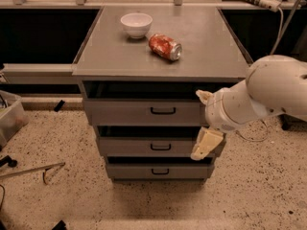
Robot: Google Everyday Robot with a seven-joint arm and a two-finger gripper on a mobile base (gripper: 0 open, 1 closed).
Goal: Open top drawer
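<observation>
The top drawer (129,112) is the widest of three grey drawers under the grey tabletop, with a small black loop handle (163,110) at its front's centre. A dark gap shows above its front, and none of its inside shows. My gripper (203,121) is at the drawer stack's right end, to the right of the handle and apart from it. Its two cream fingers stand wide apart, one tip (203,96) by the top drawer's upper right corner, the other (205,145) down over the middle drawer. It holds nothing.
A white bowl (136,24) and a red can (165,47) on its side lie on the tabletop (206,51). The middle drawer (139,147) and bottom drawer (139,171) are below. A plastic bin (9,119) and a wire tool (33,171) are on the speckled floor at left.
</observation>
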